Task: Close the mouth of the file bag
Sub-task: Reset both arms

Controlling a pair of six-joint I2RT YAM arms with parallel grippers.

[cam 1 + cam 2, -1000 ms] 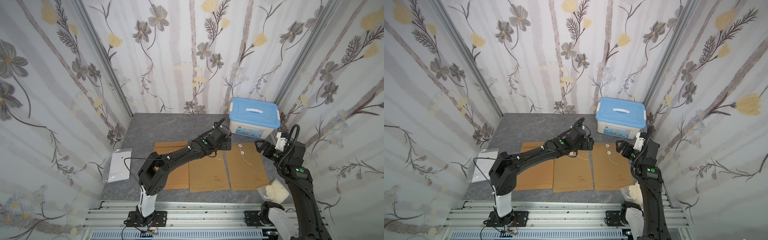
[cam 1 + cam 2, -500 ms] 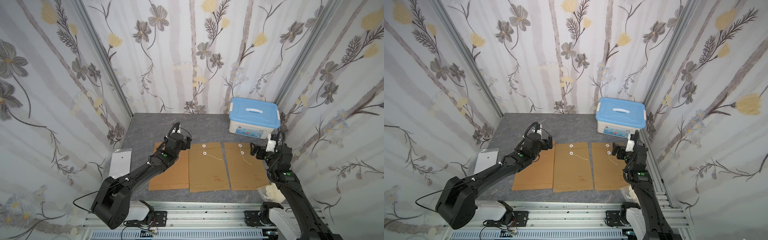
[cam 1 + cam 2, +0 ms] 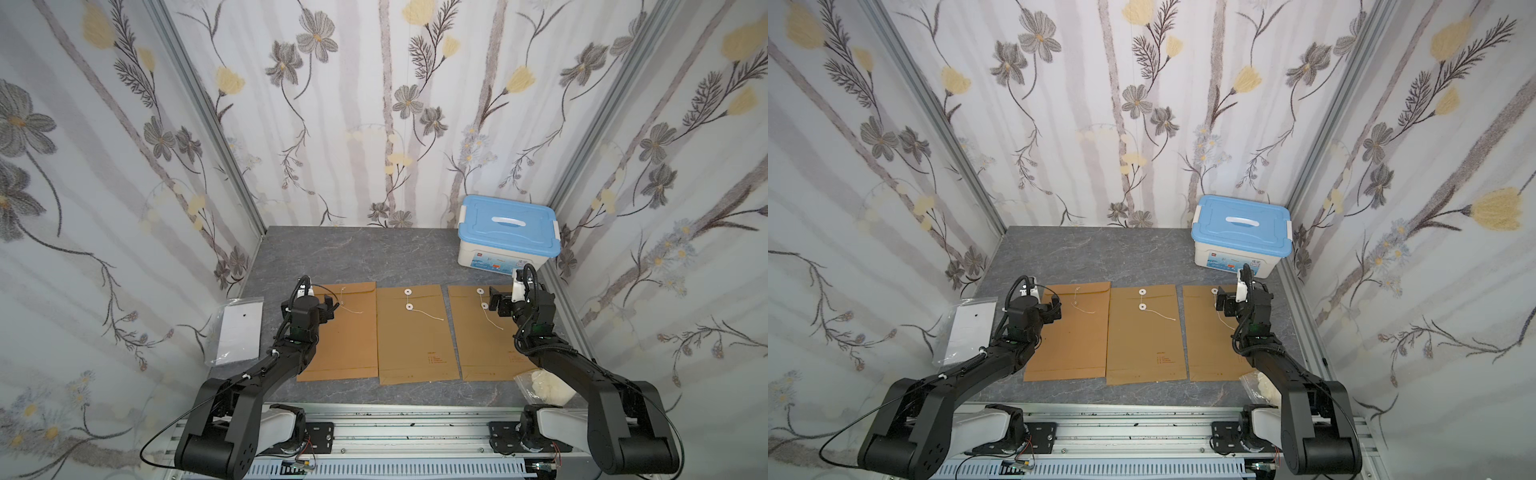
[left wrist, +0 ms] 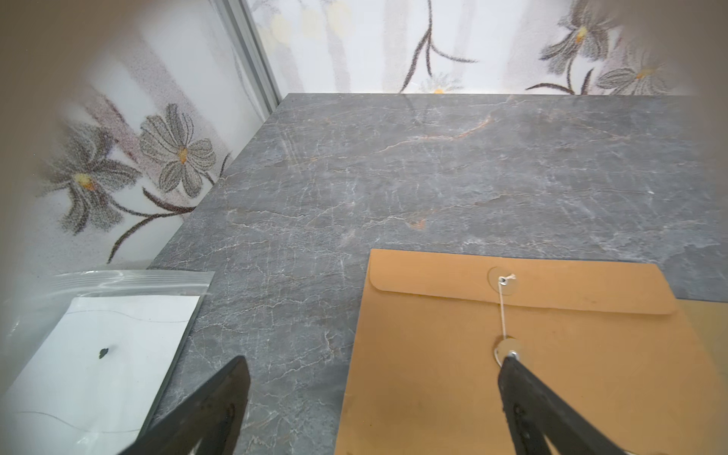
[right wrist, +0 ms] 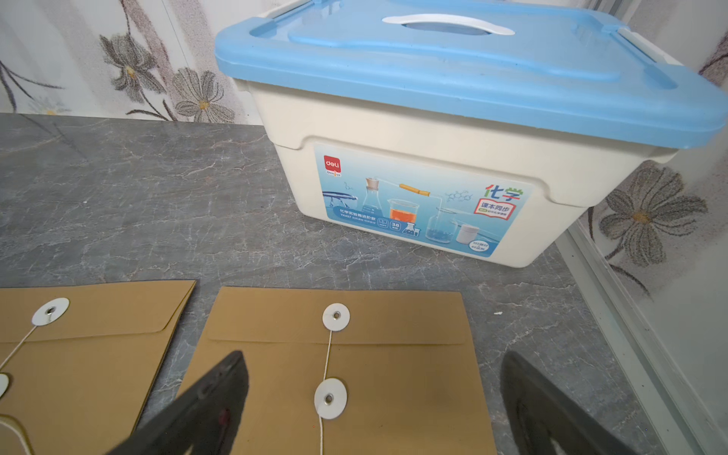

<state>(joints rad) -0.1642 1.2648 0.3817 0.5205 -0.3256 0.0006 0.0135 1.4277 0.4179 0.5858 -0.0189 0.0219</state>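
Left wrist view: left fingers (image 4: 528,398) and right fingers (image 5: 205,402) gape empty, poised at the brown paper file bag (image 4: 433,374) farthest from the blue-lidded plastic box (image 5: 433,118); next, pinch its string (image 4: 503,311).

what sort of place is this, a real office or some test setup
Probably a robot test booth, not an office: flowered panels box in a grey table, two robot arms stand on a rail, three envelopes lie in a row.

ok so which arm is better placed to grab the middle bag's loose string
Probably right. The loose string of the middle file bag trails toward the right gripper, open nearby; the left gripper, also open, sits farther from that tail.
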